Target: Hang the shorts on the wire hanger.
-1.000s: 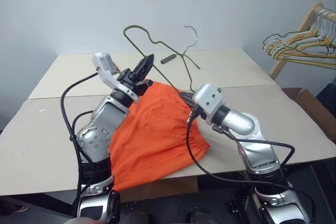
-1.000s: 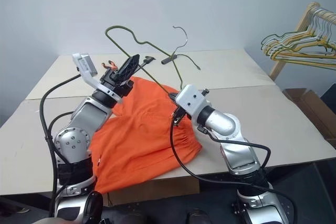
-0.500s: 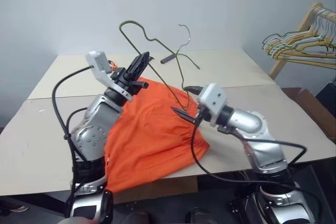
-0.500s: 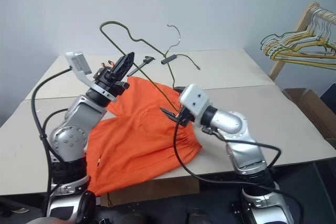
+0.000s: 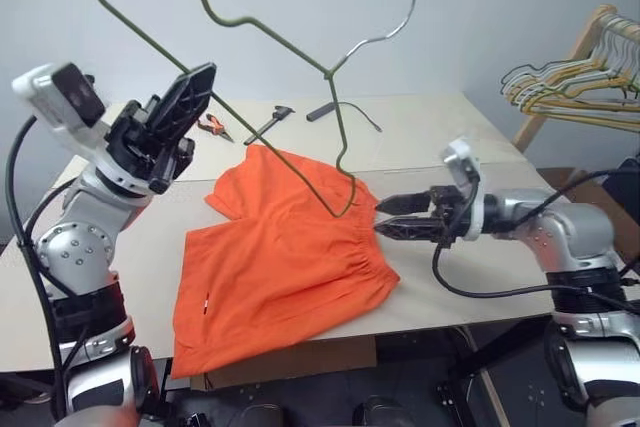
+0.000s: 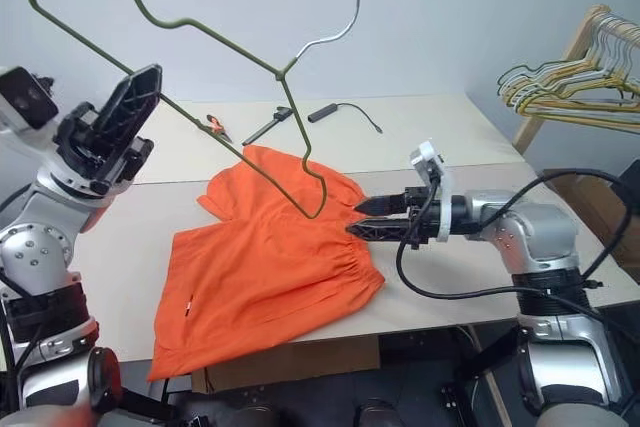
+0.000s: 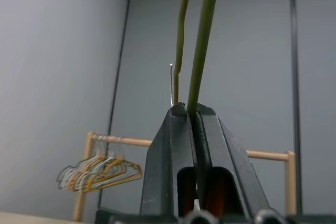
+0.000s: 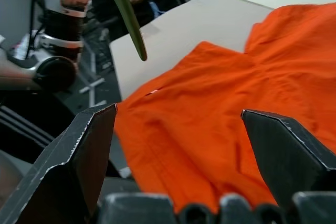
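Left hand (image 5: 185, 97) pinches the hanger (image 5: 275, 37) aloft; right hand (image 5: 385, 219) spread near the shorts (image 5: 285, 262). The swinging wire may snag fabric.

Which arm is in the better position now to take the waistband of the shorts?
Right, probably. The right gripper is open beside the waistband of the shorts, pointing at it. The left gripper is shut on the wire hanger, lifted above the table.

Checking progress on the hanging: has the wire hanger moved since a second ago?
Yes. The left gripper has lifted the wire hanger up off the shorts, well above the table's far edge.
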